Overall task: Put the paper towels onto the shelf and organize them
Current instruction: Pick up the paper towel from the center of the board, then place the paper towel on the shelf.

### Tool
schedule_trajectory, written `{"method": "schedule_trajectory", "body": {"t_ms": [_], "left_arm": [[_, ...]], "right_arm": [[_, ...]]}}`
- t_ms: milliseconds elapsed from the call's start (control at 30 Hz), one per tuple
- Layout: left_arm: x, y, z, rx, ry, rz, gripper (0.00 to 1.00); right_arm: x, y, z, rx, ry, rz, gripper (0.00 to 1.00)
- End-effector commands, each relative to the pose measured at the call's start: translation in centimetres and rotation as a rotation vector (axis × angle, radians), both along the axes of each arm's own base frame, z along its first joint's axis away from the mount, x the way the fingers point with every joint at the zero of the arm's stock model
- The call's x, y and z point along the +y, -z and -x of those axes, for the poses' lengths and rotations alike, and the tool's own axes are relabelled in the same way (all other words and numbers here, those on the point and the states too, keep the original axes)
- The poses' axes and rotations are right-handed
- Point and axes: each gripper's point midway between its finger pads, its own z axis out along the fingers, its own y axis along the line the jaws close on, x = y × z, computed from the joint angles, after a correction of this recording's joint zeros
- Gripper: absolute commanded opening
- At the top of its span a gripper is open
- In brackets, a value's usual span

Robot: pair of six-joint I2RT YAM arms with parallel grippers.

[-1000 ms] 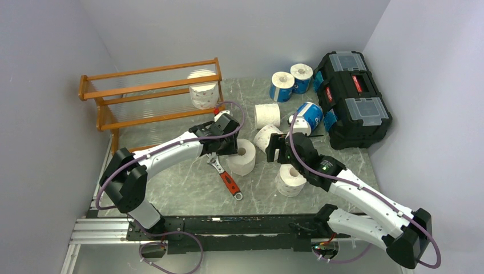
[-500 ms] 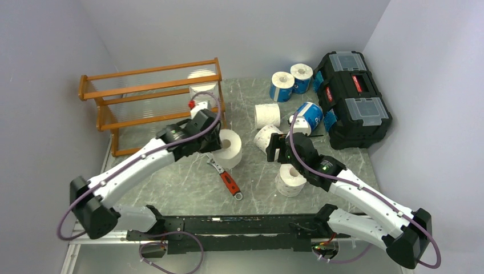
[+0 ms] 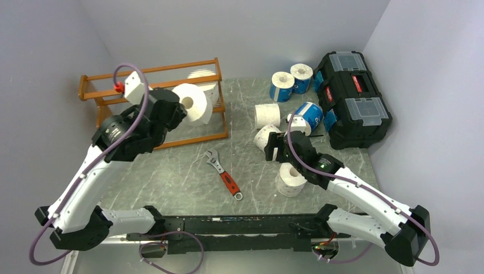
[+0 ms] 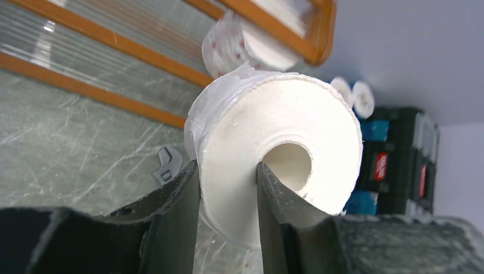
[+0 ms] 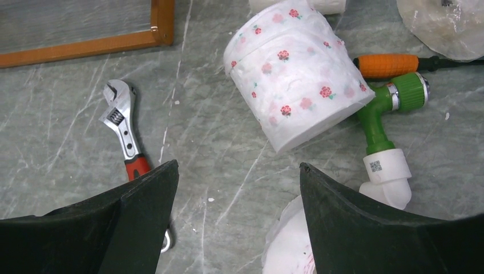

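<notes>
**A:** Left gripper [image 4: 228,197]?
**B:** Clamped on a plain white roll [image 4: 274,142], one finger inside its core; only the wrist view shows that. Overhead, the roll is held up before the shelf [image 3: 154,80].
**A:** Right gripper [image 5: 237,168]?
**B:** Jaws wide, empty, above a rose-printed roll [image 5: 297,74]. The print is unreadable overhead.

Left arm [image 3: 85,171] raised, left end effector [image 4: 228,169] clamped
</notes>
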Motion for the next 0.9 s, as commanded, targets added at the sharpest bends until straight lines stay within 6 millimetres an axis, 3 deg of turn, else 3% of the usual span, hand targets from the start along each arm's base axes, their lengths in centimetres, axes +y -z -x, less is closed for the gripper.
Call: {"method": "schedule_trajectory", "body": {"t_ms": [0,200,500,867], "left_arm": [[2.7,-4.9,-1.4,-0.155,-0.157,0.118,0.00],[3.1,-5.1,-4.0,-0.072,-0.173,0.159,0.00],[3.6,-7.2,-7.6,-0.102,-0.157,0.212,0.00],[4.8,-10.2,-10.5,-0.227,-0.130,0.069,0.00]], "right_arm": [[0.9,-3.5,-1.1,-0.079,-0.003,-0.064,0.80],[0.8,-3.5,-1.2,-0.081,0.002,-0.058,0.80],[1.2,-3.1,-1.4,-0.073,-0.001,-0.056,0.80],[1.8,-2.2,-1.6,-0.057,-0.021,-0.049,0.80]]}}
